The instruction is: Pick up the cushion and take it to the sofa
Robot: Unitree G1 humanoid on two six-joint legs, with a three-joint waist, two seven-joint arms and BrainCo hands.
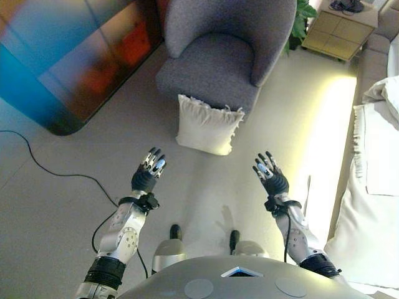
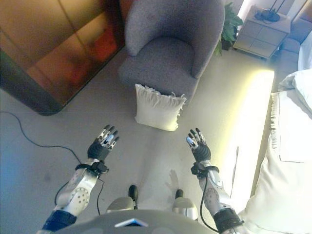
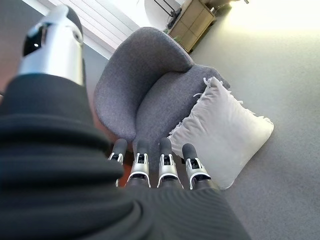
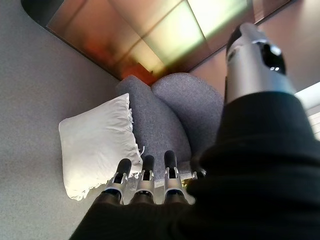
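A white fringed cushion (image 1: pixel 207 125) stands on the floor, leaning against the front of a grey armchair (image 1: pixel 218 68). It also shows in the left wrist view (image 3: pixel 225 132) and the right wrist view (image 4: pixel 97 142). My left hand (image 1: pixel 148 171) is open and empty, raised above the floor short of the cushion and to its left. My right hand (image 1: pixel 269 173) is open and empty, short of the cushion and to its right. A white sofa (image 1: pixel 374 187) runs along the right edge.
A glossy-panelled wall unit (image 1: pixel 75 56) stands at the far left. A light wooden cabinet (image 1: pixel 340 30) and a green plant (image 1: pixel 301 22) stand behind the armchair. A black cable (image 1: pixel 43 168) lies on the floor at the left.
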